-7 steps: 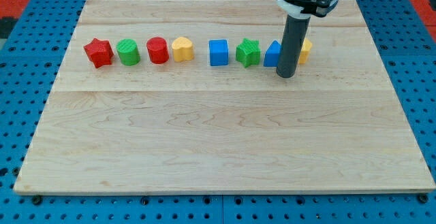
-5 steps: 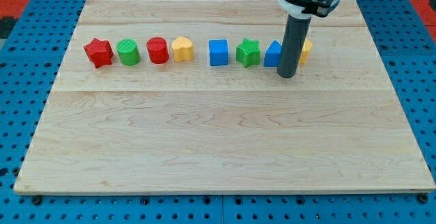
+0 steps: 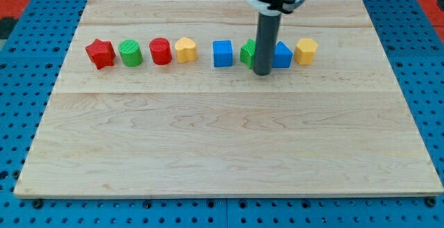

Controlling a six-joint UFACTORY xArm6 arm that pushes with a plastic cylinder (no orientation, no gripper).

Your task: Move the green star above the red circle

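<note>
The green star (image 3: 247,53) lies in the row of blocks near the view's top, partly hidden by my dark rod. My tip (image 3: 263,73) rests on the board just below and right of the star, between it and the blue triangle-like block (image 3: 282,55). The red circle (image 3: 160,51) stands further left in the same row, between the green circle (image 3: 130,53) and a yellow heart-like block (image 3: 185,49).
A red star (image 3: 100,53) is at the row's left end, a blue cube (image 3: 222,53) sits left of the green star, and a yellow hexagon-like block (image 3: 306,50) is at the right end. The wooden board (image 3: 222,145) lies on a blue pegboard.
My rod has moved left, from in front of the blue triangle and yellow hexagon to beside the green star. The yellow hexagon now shows fully. The blocks have not visibly moved.
</note>
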